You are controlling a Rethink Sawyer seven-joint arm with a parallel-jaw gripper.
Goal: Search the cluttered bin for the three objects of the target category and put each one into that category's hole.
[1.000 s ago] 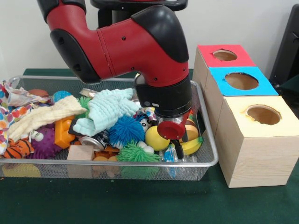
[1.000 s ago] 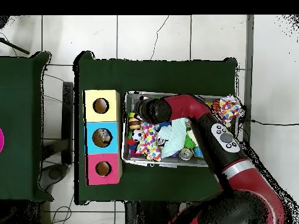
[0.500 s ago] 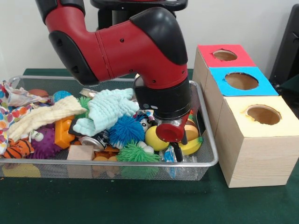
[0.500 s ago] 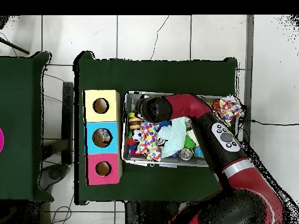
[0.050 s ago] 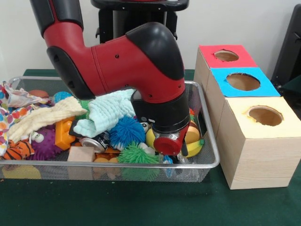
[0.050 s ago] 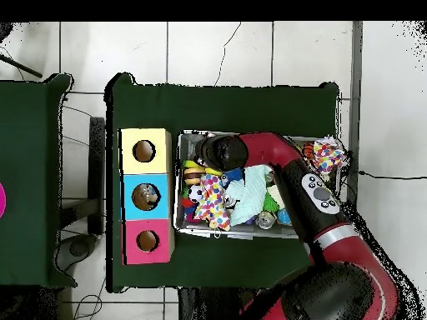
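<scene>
Arm [image 5: 127, 61] lower than a second ago; wrist now sunk among the clutter at the wire bin's [image 5: 209, 141] end nearest the boxes, by the front rim. Gripper [image 5: 176, 151] mostly hidden behind the red wrist cap; it is released, but cannot tell what it touches. Just beside it: smooth yellow ball [image 5: 151, 139], curved banana [image 5: 195, 147], spiky blue ball [image 5: 127, 131], spiky green ball [image 5: 136, 154]. Pale mint waffle-textured cloth [image 5: 110, 110] draped mid-bin; cream ribbed cloth [image 5: 44, 117] toward the far end. Three wooden boxes [image 5: 256, 150] alongside the bin, round holes in red, blue and yellow tops. Overhead: wrist [image 6: 218, 152] over the bin corner nearest the yellow-topped box [image 6: 144, 151].
</scene>
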